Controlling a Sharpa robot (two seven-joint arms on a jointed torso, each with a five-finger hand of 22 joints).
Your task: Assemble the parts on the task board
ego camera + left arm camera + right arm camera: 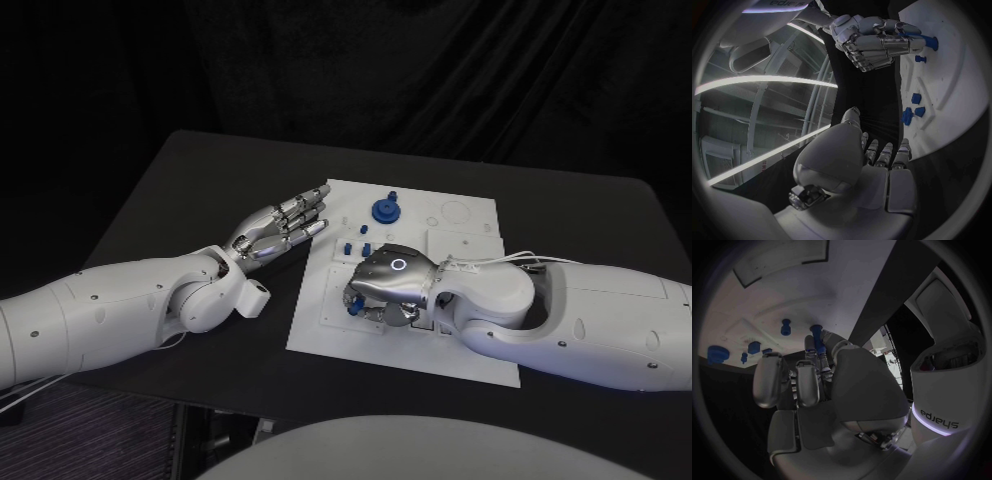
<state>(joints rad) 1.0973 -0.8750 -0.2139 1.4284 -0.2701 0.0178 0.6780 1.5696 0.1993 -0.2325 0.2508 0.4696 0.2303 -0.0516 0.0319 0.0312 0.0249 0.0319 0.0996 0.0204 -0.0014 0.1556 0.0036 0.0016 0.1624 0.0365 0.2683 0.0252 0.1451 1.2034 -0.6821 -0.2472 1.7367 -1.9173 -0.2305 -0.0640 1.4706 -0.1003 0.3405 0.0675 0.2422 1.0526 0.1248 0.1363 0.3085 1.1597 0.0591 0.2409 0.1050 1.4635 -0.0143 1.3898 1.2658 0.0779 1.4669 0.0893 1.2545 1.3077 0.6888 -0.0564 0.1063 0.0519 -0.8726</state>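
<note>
Right wrist view: right hand (pixel 811 385) around blue peg (pixel 819 342).

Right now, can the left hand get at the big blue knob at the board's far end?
Probably yes. The left hand hovers open beside the task board, and nothing lies between it and the blue knob; the right hand works nearer the robot.

- Right wrist view: the word "sharpa" is printed on a white part of the robot, above a glowing ring; it appears upside down in this picture.
- Left wrist view: partial lettering, roughly "edie", on the white right arm (pixel 789 4) at the circle's rim; cut off, full word unreadable.
- Task board (pixel 462 245): no legible text.
</note>
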